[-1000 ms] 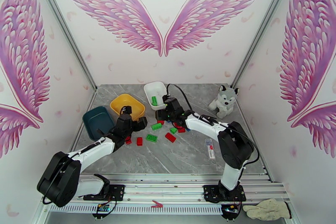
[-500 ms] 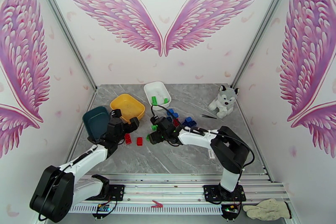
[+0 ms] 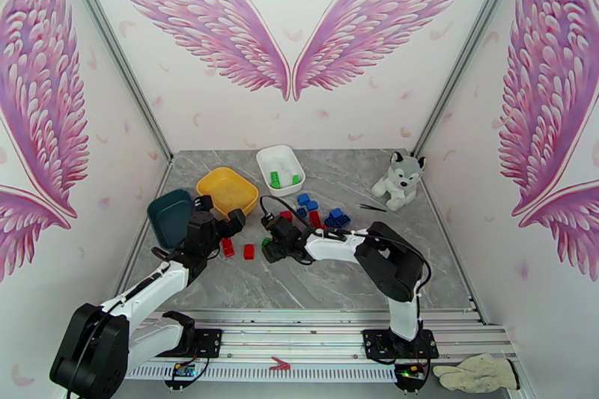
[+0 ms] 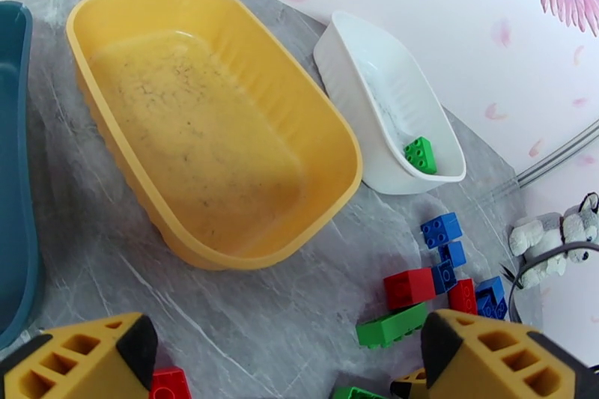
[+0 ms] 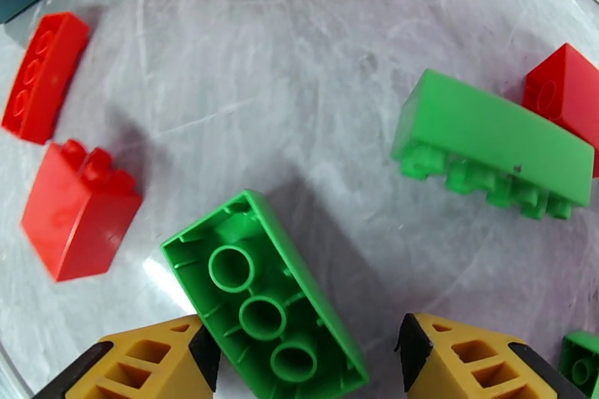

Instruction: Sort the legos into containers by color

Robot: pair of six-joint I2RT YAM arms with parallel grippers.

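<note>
While right gripper (image 5: pixel 303 352) straddles green brick (image 5: pixel 254 281) (underside up), left gripper (image 4: pixel 288 340) agape.

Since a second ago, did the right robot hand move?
Yes. The right gripper has pulled back from the white dish, down the picture toward the arm bases, and now straddles a green brick.

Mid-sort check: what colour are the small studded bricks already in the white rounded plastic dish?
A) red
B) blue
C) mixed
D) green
D: green studded bricks lie inside the white rounded plastic dish, seen from the top and left wrist views.
</note>
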